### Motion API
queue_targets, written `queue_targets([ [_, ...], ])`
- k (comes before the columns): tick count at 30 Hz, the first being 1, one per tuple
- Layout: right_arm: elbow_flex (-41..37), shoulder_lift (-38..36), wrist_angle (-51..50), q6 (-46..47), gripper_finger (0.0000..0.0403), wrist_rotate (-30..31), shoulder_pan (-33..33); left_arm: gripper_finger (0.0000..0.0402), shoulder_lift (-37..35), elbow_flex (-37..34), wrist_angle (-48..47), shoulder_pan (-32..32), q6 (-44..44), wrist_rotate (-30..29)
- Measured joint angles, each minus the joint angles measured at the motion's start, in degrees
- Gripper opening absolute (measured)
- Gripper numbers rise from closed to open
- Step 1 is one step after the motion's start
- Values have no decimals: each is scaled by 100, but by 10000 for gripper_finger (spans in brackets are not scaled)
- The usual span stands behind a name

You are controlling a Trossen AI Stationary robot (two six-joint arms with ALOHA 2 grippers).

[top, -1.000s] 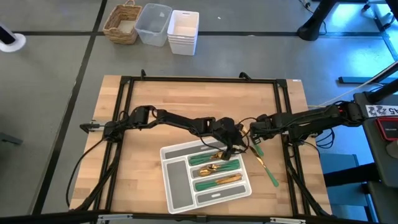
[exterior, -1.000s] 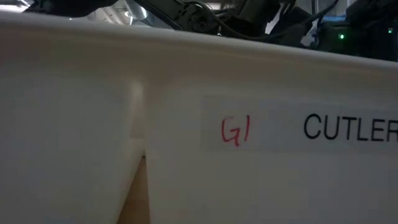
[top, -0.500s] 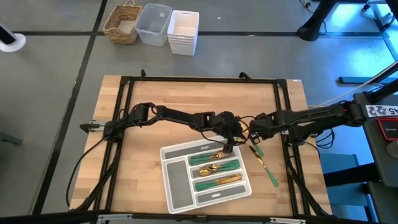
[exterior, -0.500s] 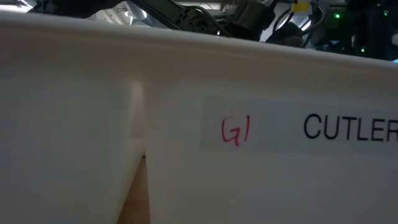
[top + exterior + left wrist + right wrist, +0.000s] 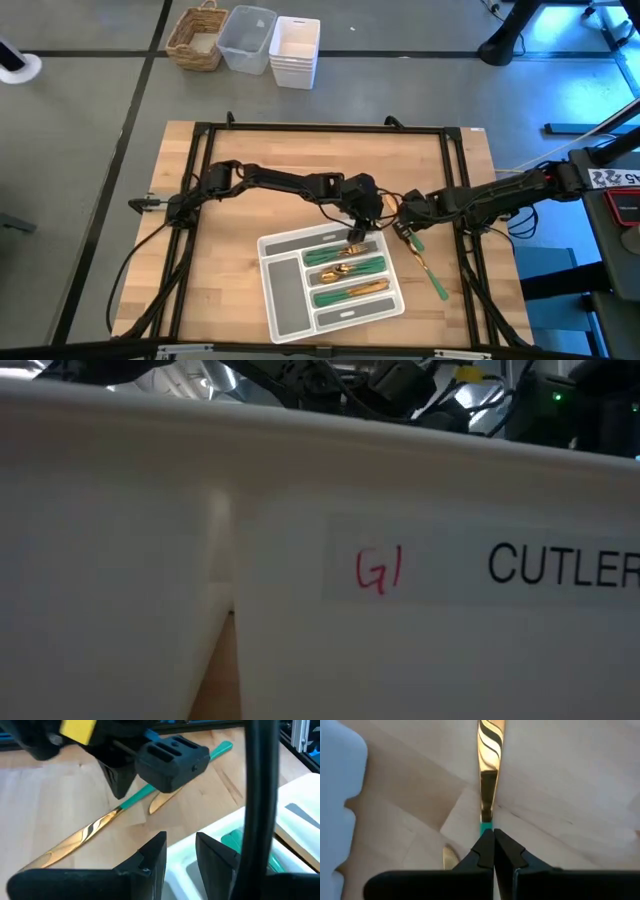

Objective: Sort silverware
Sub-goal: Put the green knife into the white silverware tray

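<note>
The silverware has gold heads and green handles. Several pieces (image 5: pixel 348 274) lie in the grey tray (image 5: pixel 284 292). A knife (image 5: pixel 85 834) is held just above the wood right of the tray, and a second piece (image 5: pixel 431 274) lies beside it nearer the table's right edge. My right gripper (image 5: pixel 400 228) is shut on the knife. My left gripper (image 5: pixel 358 216) hovers open above the tray's far right corner, holding nothing (image 5: pixel 181 852). The low view shows only the tray's white wall (image 5: pixel 300 510), with the arms above it. My right gripper (image 5: pixel 493 840) pinches the knife's green handle (image 5: pixel 486 827) between its two fingertips, just behind the gold blade (image 5: pixel 490 745). The fingers (image 5: pixel 117 782) come from above, pointing down. The knife is held just above the table, its blade toward the tray.
A black frame (image 5: pixel 320 128) runs around the wooden table top. On the floor beyond the far edge stand a wicker basket (image 5: pixel 197 38), a clear bin (image 5: pixel 246 38) and a white bin (image 5: pixel 295 50). Bare wood lies left of the tray and at the far side.
My left gripper has drawn back from over the tray's far compartment toward the table's far edge. My right gripper has come a little toward the near edge and the tray, still shut on the knife.
</note>
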Motion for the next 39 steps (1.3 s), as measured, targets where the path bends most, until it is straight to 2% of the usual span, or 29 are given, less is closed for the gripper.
queue_targets([
  [7,-294,12,662,-9,1,9,0,98,-186,2,-668,30,212,18],
  [11,-401,15,707,-20,1,143,0,98,-214,15,-969,36,302,28],
  [17,-422,68,843,-68,1,478,0,98,-222,22,-1124,34,300,26],
  [22,-402,413,1065,-73,1,862,0,98,-241,9,-1302,75,277,21],
  [29,-408,964,2022,-498,1,1457,-15,98,-243,15,-1914,154,273,49],
  [39,-426,1202,2989,-1598,1,1599,-907,98,-681,-15,-2440,152,363,11],
])
